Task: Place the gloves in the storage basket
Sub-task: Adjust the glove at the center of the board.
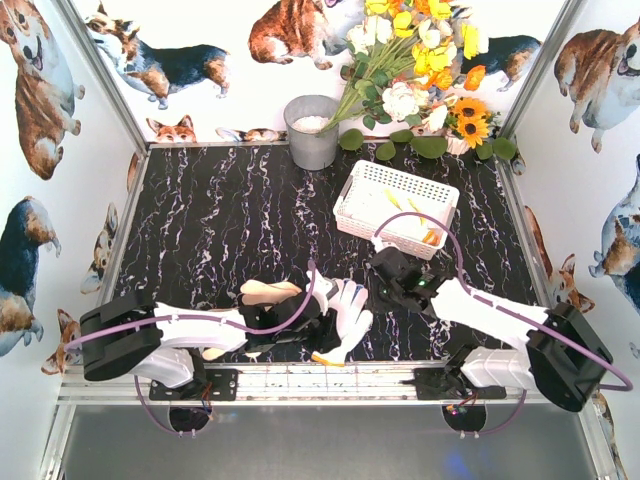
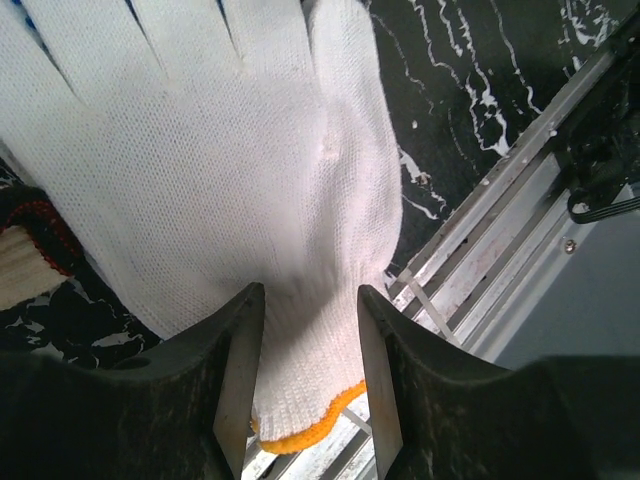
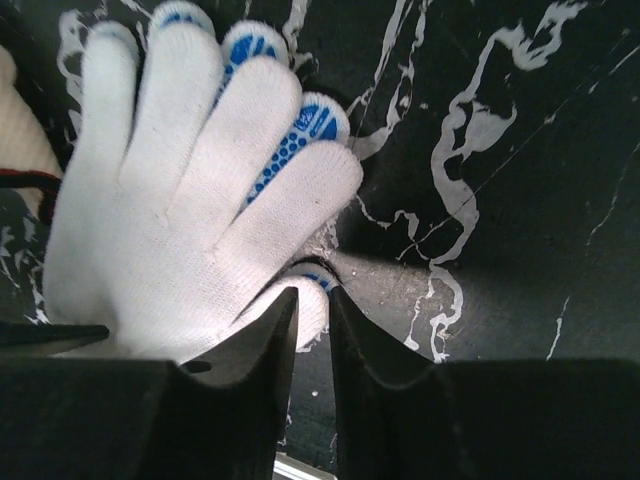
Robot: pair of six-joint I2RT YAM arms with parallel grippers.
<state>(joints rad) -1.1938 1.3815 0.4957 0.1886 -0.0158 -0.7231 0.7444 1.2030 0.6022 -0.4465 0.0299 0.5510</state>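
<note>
Bright, even light from above; soft shadows; wrist views dimmer, edges slightly soft

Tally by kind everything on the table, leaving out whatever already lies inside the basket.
Gloves lying loose: 2 clearly told apart, a white glove and a cream glove; more may be hidden
Storage basket: 1
Grey bucket: 1
Flower bouquet: 1
Total: 5

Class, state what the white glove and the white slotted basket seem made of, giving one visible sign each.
White knit glove: likely cotton-type yarn, matte; fine stitch rows show. White rectangular slotted basket: probably moulded plastic, smooth; even lattice slots.
</note>
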